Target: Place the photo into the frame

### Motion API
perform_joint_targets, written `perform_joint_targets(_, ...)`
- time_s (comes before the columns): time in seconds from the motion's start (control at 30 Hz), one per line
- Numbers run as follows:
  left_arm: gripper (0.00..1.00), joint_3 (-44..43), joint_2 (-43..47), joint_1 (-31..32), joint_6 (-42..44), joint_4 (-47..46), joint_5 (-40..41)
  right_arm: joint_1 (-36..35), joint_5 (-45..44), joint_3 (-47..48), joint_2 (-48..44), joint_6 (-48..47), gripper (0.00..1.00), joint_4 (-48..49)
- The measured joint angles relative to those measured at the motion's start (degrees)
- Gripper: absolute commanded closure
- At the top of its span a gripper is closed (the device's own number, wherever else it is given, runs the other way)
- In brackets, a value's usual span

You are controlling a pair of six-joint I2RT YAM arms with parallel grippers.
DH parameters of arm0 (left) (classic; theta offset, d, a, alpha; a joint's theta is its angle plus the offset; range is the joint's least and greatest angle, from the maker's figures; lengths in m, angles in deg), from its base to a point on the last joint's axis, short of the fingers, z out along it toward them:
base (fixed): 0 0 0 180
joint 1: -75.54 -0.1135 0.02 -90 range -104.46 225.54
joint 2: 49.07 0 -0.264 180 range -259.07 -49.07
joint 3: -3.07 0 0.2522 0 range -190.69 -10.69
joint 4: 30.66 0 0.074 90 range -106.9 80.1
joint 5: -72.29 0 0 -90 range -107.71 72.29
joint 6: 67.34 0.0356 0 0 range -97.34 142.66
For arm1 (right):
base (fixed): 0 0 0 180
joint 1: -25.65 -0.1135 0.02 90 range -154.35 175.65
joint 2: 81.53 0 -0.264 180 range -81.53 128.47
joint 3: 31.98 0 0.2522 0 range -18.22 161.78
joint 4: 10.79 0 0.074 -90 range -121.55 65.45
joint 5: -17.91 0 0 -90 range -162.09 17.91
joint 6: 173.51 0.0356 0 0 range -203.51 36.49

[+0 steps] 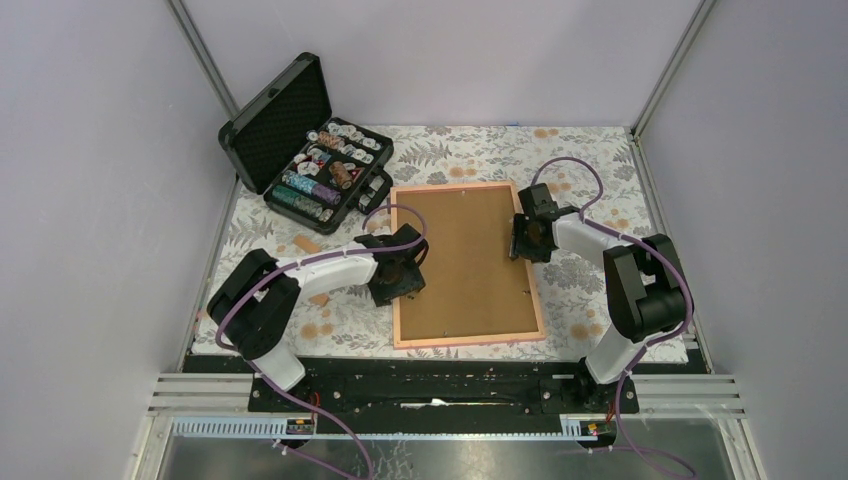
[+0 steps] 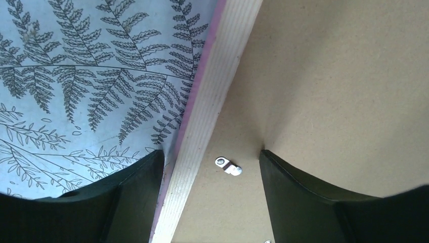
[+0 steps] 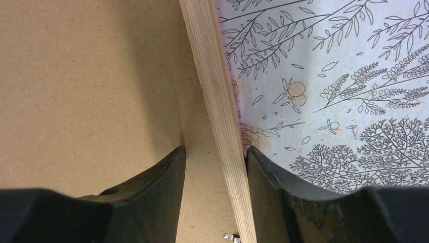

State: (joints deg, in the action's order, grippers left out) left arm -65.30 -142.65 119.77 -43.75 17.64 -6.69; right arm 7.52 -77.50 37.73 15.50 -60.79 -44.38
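Lying back-up in the middle of the worktop, the frame [image 1: 467, 340] has its long sides running from the far edge toward the near edge. A brown backing board [image 1: 465, 255] fills it, so the photo cannot be seen.

The left claw [image 1: 402, 275] stands over the frame's left rail, released. In the left wrist view one finger [image 2: 134, 202] is over the fern-print cloth [image 2: 76, 76] outside the rail and the other is over the board. The rail and a small metal clip [image 2: 228, 167] lie between them.

The right claw [image 1: 528, 240] stands over the right rail, on its far half, also released. Its inner finger [image 3: 152, 192] is over the board, clear of the rail, while the outer one is over the cloth just beside the rail's outer edge.

An open black case [image 1: 300, 140] holding chips [image 1: 325, 175] sits at the far left corner of the worktop, near the frame's far left corner.
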Motion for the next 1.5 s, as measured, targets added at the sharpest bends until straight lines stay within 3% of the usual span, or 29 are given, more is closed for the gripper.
perform_joint_targets(0.13,0.36,0.0,-0.1,0.5,-1.9,0.9,0.4,0.1,0.1,0.0,0.0,0.0,0.48,0.0)
perform_joint_targets(0.43,0.60,0.3,0.8,3.0,-3.0,4.0,3.1,0.3,0.3,0.0,0.0,-0.4,0.52,0.0)
perform_joint_targets(0.5,0.74,0.5,1.0,3.0,-2.9,4.0,3.4,0.3,0.3,-0.1,0.0,-0.5,0.57,0.0)
perform_joint_targets(0.57,0.96,0.5,1.0,3.0,-2.6,4.0,3.5,0.3,0.3,-0.1,0.0,-0.5,0.63,0.0)
perform_joint_targets(0.6,1.00,0.6,1.0,3.0,-2.5,3.9,3.6,0.3,0.3,-0.1,0.0,-0.5,0.65,0.0)
perform_joint_targets(0.87,1.00,7.1,5.7,2.4,3.9,-4.3,2.7,0.6,0.4,-0.3,-0.1,-0.7,0.75,0.3)
perform_joint_targets(1.03,1.00,12.9,10.4,2.3,12.4,-12.1,1.3,0.6,0.3,-0.6,-0.3,-0.9,0.78,0.5)
perform_joint_targets(1.2,1.00,16.2,13.4,2.2,19.4,-15.8,0.8,0.7,0.4,-0.9,-0.5,-1.1,0.87,0.9)
perform_joint_targets(1.5,1.00,24.2,19.8,0.2,20.8,-25.7,-1.3,0.7,0.8,-1.7,-0.9,-1.2,0.91,2.1)
